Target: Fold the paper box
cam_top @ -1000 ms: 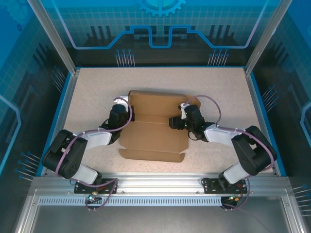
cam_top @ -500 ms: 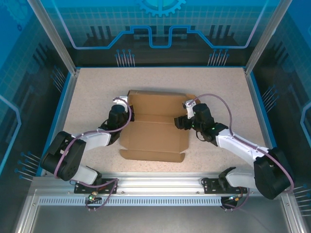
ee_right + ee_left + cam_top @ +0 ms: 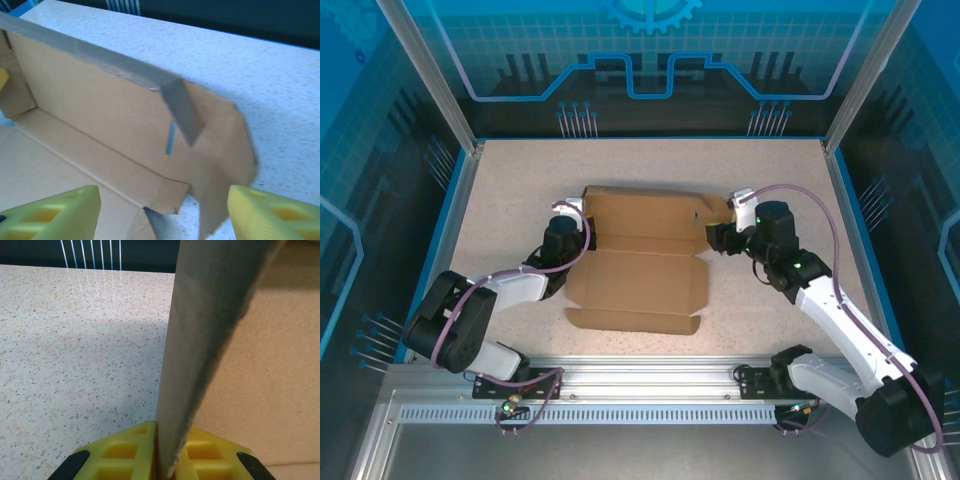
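**A:** So the paper box [image 3: 638, 275] sits mid-table: base flat, back wall standing up, front flap lying down toward our arms. Why's the left side pinched?

**B:** We read it as an anchor. The left gripper [image 3: 569, 214] is clamped on the box's left-hand flap. In the left wrist view the cardboard runs straight up out from between the yellow pads [image 3: 125, 450]. Our guess is that holding it there keeps the sheet from sliding on the table [image 3: 520, 170] while the other end gets worked.

**A:** And the right gripper [image 3: 720, 235]?

**B:** Jaws spread wide, nothing in them. It hovers just beside the box's right end, near the back corner. From the right wrist view the side flap [image 3: 220, 145] sits ahead of the fingers [image 3: 55, 210], framed between them but not touching, as far as we can tell. We'd bet it's lined up to raise or tuck that flap next.
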Available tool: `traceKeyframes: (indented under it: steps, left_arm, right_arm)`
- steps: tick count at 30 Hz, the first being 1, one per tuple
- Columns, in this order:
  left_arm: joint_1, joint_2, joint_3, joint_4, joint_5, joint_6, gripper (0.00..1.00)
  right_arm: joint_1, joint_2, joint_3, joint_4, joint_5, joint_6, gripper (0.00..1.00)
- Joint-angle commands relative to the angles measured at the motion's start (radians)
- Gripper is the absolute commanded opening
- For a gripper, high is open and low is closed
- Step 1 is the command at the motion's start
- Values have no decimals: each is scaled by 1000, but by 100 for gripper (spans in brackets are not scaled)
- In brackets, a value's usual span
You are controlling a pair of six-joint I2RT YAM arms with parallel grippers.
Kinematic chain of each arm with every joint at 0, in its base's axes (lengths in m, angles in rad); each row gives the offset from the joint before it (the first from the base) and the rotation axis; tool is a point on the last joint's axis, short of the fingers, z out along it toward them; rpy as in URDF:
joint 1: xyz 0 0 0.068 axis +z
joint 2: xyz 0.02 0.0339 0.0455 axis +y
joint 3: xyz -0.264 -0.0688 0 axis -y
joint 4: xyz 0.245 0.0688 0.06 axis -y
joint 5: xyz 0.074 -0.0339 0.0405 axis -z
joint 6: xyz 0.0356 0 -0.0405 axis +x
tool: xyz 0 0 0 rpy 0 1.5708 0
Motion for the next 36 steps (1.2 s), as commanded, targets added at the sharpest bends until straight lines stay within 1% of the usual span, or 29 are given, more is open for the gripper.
traceKeyframes:
  steps: [1,3,8,11,17,22,27,36]
  left_arm:
    - [-4,-19,-10,47,-3,-13,14]
    - [-3,-22,-8,44,-4,-14,14]
    - [-4,-22,-10,45,2,-16,14]
    - [-4,-25,-10,45,0,-17,14]
    - [-4,-26,-10,46,6,-23,14]
    - [-3,-35,-11,39,7,-25,14]
    - [-3,-40,-12,34,8,-25,14]
    - [-4,-37,-13,40,12,-26,14]
  right_arm:
    - [-85,-23,18,-56,22,31,68]
    - [-154,-21,9,-61,25,81,68]
    - [-306,-7,-55,5,-7,167,68]
    - [-342,60,-62,22,-38,181,68]
    - [-333,255,-53,102,-188,193,68]
    - [-294,384,-7,107,-274,162,67]
    - [-263,422,-8,137,-323,138,66]
    - [-223,420,-13,169,-393,94,63]
